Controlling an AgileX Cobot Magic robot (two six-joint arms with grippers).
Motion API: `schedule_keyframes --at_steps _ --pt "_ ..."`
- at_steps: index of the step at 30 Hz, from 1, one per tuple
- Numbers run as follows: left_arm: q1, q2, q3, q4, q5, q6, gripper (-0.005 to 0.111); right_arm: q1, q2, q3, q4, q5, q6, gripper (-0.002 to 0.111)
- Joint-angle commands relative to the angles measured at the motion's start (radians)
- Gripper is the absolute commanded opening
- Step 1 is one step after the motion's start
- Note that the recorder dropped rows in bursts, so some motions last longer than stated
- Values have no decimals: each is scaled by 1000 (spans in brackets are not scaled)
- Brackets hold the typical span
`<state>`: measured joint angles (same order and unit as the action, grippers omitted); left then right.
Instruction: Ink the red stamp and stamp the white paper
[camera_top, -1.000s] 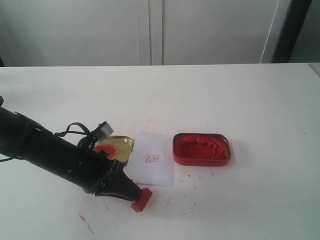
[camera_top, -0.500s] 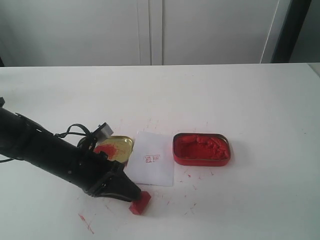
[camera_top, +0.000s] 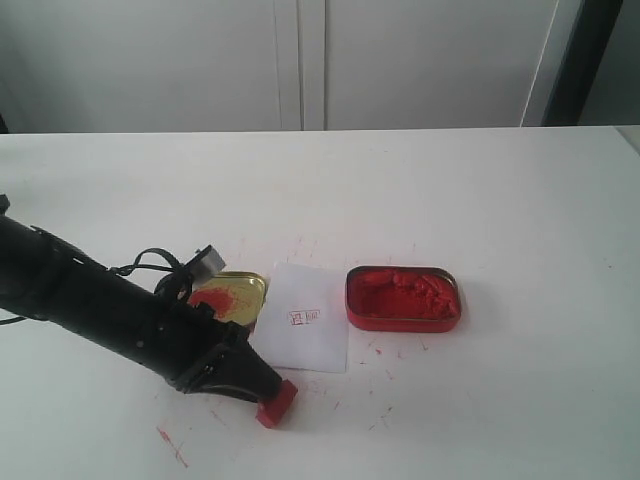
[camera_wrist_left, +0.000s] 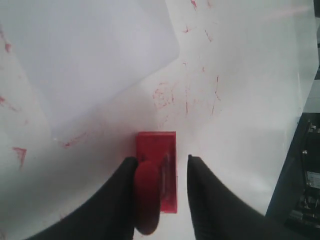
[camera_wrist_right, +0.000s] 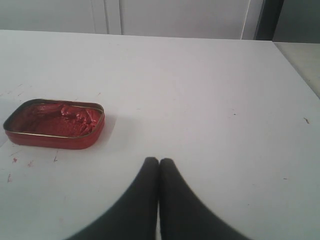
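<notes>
Low on the near side of the white tabletop (camera_top: 480, 200), the left end effector (camera_wrist_left: 161, 159) is straddling the small red plastic T-shaped stamp (camera_wrist_left: 156, 150) with its jaws parted; one finger is touching the rounded handle while the other is standing just clear of the base, so nothing is being clamped. The stamp is resting on the bare tabletop just beside the near edge of the thin white rectangular paper (camera_top: 300, 340), not on it; the paper is already carrying a small red imprint (camera_top: 305, 317) near its middle. Flanking the sheet, a shallow gold tin lid smeared with red (camera_top: 232, 296) and an open red rectangular tin of ink paste (camera_top: 403, 297) are sitting close by; the right end effector (camera_wrist_right: 159, 162) is idling with fingertips pressed together, well apart from the tin. Inking and stamping are looking finished; only pulling the arm clear seems to be remaining.
</notes>
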<state>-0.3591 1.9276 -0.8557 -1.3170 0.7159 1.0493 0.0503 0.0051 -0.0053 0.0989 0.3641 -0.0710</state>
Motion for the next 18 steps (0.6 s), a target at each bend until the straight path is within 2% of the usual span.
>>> schedule_keyframes --at_steps 1,18 --pt "-3 -21 6 -6 -17 -2 41 1 -5 5 1 -14 -3 0" --pt "-3 -121 6 112 -154 -83 41 1 -5 5 1 -14 -3 0"
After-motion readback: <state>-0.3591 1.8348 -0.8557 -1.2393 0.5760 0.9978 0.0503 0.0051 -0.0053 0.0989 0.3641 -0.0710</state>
